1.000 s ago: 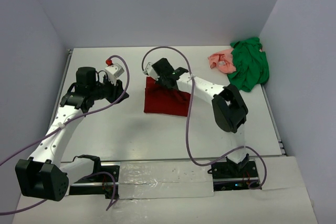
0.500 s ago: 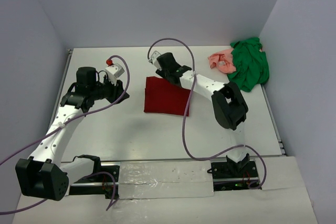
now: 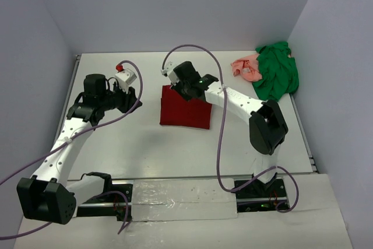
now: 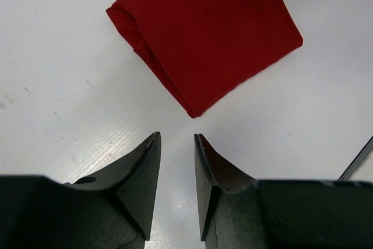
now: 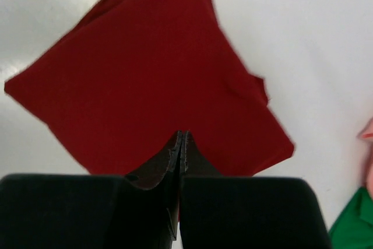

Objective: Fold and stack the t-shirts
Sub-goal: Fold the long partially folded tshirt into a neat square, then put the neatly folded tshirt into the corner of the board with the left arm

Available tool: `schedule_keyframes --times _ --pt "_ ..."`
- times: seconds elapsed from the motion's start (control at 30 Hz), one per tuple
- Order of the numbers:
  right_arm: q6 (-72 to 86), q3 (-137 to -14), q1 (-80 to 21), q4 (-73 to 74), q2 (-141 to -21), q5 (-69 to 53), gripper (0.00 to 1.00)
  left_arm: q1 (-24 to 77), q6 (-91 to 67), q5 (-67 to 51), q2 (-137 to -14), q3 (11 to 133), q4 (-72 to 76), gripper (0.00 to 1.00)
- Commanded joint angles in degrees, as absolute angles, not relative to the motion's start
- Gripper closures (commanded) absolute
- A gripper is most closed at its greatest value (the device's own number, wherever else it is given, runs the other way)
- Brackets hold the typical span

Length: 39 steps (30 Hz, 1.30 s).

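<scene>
The soft dark red shirt (image 3: pixel 185 109) lies folded in a neat square in the middle of the white table (image 3: pixel 145 144). The right gripper (image 5: pixel 182 139) is pressed together with nothing in it, over the shirt's far edge. If it slides sideways, it would pass above the fold. The left gripper (image 4: pixel 176 139) is a little spread and empty, near the shirt. The bright green shirt (image 3: pixel 277 73) and the small pink shirt (image 3: pixel 245 67) lie bunched up together in the far right corner, not folded yet.

Even, diffuse light from above; faint soft shadows on the white table (image 3: pixel 145 144). Right wrist view: pale glare on the table, red shirt (image 5: pixel 145 80) slightly blurred at its edges.
</scene>
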<state>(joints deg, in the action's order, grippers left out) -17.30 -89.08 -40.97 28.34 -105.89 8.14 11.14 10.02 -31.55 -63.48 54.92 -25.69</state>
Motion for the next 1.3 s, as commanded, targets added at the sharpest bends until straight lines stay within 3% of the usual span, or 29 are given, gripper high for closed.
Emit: schedule_keyframes --times 0.0,0.43,0.73,1.07,1.27 --pt "-14.06 -87.01 -40.78 32.78 -106.6 4.84 1.0 10.72 9.14 -30.15 -61.17 54.67 -22.15 0.62" --pt "-7.3 -92.8 -40.25 40.07 -120.13 1.5 1.0 10.02 7.73 -26.19 -56.96 52.3 -17.84 0.62" --pt "-6.5 -108.96 -40.16 48.69 -134.11 -15.63 1.0 8.44 6.94 -23.47 -54.32 53.52 -17.14 0.62" --pt "-9.32 -121.64 -47.45 37.55 -134.74 -20.39 1.0 5.19 6.86 -20.65 -50.72 55.02 -16.88 0.62" --pt "-8.35 -129.35 -50.62 27.68 -137.45 -13.72 1.0 2.73 6.15 -22.5 -48.61 54.32 -16.7 0.62"
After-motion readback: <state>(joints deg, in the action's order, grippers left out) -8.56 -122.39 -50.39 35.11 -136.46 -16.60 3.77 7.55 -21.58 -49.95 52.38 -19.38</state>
